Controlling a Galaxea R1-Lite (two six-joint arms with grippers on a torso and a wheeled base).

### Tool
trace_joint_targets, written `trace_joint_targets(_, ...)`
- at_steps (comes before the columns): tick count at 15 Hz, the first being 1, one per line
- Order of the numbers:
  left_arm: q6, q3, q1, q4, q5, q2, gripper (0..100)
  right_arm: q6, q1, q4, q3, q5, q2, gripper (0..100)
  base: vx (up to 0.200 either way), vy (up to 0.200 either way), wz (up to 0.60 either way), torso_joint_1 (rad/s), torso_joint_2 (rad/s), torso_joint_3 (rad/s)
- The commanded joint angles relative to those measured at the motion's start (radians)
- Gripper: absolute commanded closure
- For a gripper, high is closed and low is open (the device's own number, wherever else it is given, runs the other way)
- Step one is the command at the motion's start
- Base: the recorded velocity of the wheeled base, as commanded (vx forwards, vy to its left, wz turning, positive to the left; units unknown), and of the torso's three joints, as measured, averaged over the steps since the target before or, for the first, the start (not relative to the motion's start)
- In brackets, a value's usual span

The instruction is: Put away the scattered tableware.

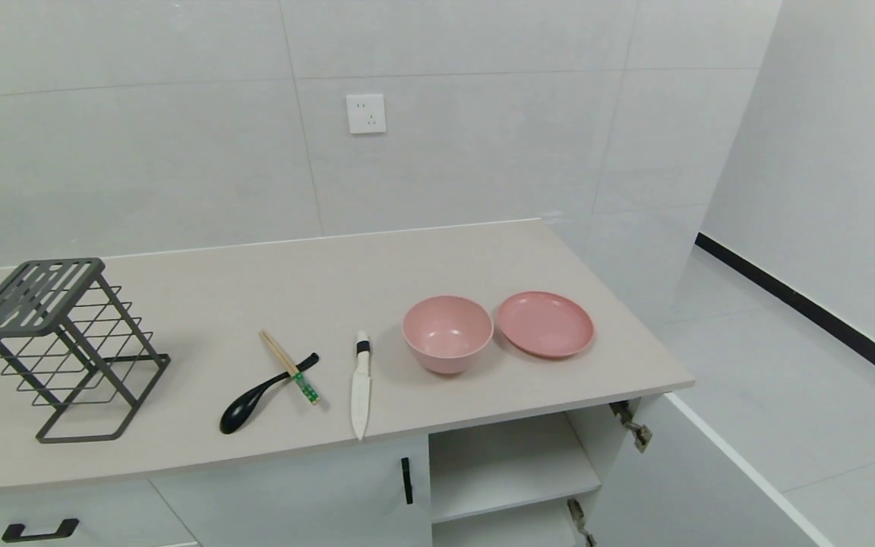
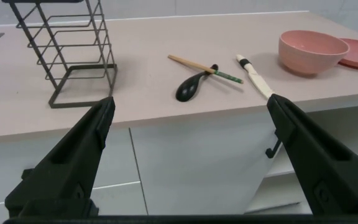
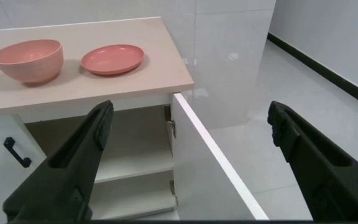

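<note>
On the beige countertop (image 1: 346, 273) lie a pink bowl (image 1: 447, 333), a pink plate (image 1: 544, 324) to its right, a white knife with a black band (image 1: 361, 384), a black spoon (image 1: 264, 393) and a pair of chopsticks (image 1: 289, 367) crossing the spoon. The left wrist view has the spoon (image 2: 192, 84), chopsticks (image 2: 205, 68), knife (image 2: 255, 76) and bowl (image 2: 312, 52) beyond my left gripper (image 2: 188, 109), which is open and held in front of the cabinet, above counter height. My right gripper (image 3: 190, 112) is open, facing the open cabinet (image 3: 114, 158), with the bowl (image 3: 29, 60) and plate (image 3: 112, 59) beyond.
A dark wire rack (image 1: 58, 342) stands at the counter's left end. The cabinet door (image 1: 718, 486) under the bowl and plate is swung open, showing white shelves (image 1: 510, 463). A closed door with a black handle (image 1: 406, 480) is beside it. A wall socket (image 1: 366, 114) is on the tiles.
</note>
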Motion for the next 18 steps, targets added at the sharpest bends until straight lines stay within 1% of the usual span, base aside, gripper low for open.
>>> trace_joint_targets(1,0.001,0.0,0.0,0.001,0.0,0.001,0,0.0,0.0,-0.002,0.0,0.001,0.0,0,0.0,0.0,0.0,0.0,0.0,0.0)
trace_joint_targets(2,-0.001,0.0,0.0,0.001,0.0,0.001,0,0.0,0.0,-0.002,0.0,0.001,0.0,0,0.0,0.0,0.0,0.0,0.0,0.0)
trace_joint_targets(5,-0.001,0.0,0.0,0.001,0.0,0.001,0,0.0,0.0,-0.002,0.0,0.001,0.0,0,0.2,0.0,0.0,-0.004,0.0,0.002)
trace_joint_targets(8,-0.013,0.0,0.0,-0.001,0.015,0.001,0,0.0,0.0,-0.002,0.0,0.001,0.002,0,0.0,0.0,0.0,0.0,0.0,0.0)
trace_joint_targets(11,-0.011,0.0,0.0,-0.001,0.014,0.001,0,0.0,0.0,-0.002,0.0,-0.001,0.0,0,0.0,0.0,0.0,0.0,0.0,0.0)
trace_joint_targets(12,-0.007,0.0,0.0,-0.001,0.014,0.001,0,0.0,0.0,-0.002,0.0,-0.001,0.0,0,0.2,0.0,0.0,0.002,0.01,0.002)
trace_joint_targets(14,-0.008,0.0,0.0,-0.001,0.014,0.001,0,0.0,0.0,-0.002,0.0,-0.001,0.002,0,0.2,0.0,0.0,-0.017,-0.01,0.0)
trace_joint_targets(15,-0.013,0.0,0.0,-0.001,0.015,0.001,0,0.0,0.0,-0.002,0.0,-0.001,0.002,0,0.0,0.0,0.0,0.0,0.0,0.0)
trace_joint_targets(18,-0.011,0.0,0.0,-0.001,0.015,0.001,0,0.0,0.0,-0.002,0.0,-0.001,0.0,0,0.0,0.0,0.0,0.0,0.0,0.0)
